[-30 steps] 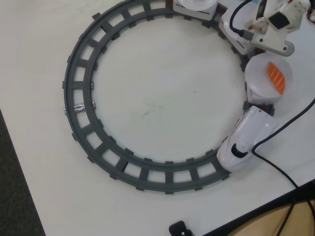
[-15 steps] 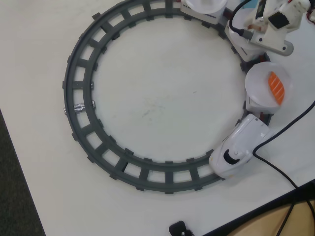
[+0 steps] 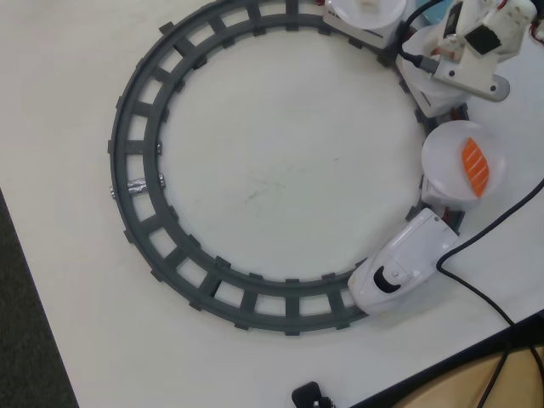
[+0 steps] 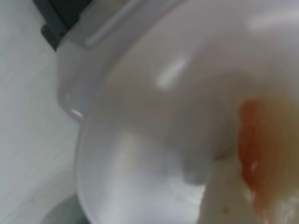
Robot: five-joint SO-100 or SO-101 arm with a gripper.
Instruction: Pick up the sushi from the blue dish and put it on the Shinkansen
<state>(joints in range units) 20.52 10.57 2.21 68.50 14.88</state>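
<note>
So the salmon sushi (image 3: 476, 166) is sitting on a white plate (image 3: 446, 153) riding the Shinkansen (image 3: 399, 272) on the grey circular track (image 3: 136, 161), right side of the overhead view. The arm (image 3: 467, 47) is up in the top right corner and I honestly can't tell if its fingers are spread or pressed together. Wrist view is a blurry close-up of another plate (image 4: 154, 116) with a red-and-white sushi (image 4: 261, 149) at right
</note>
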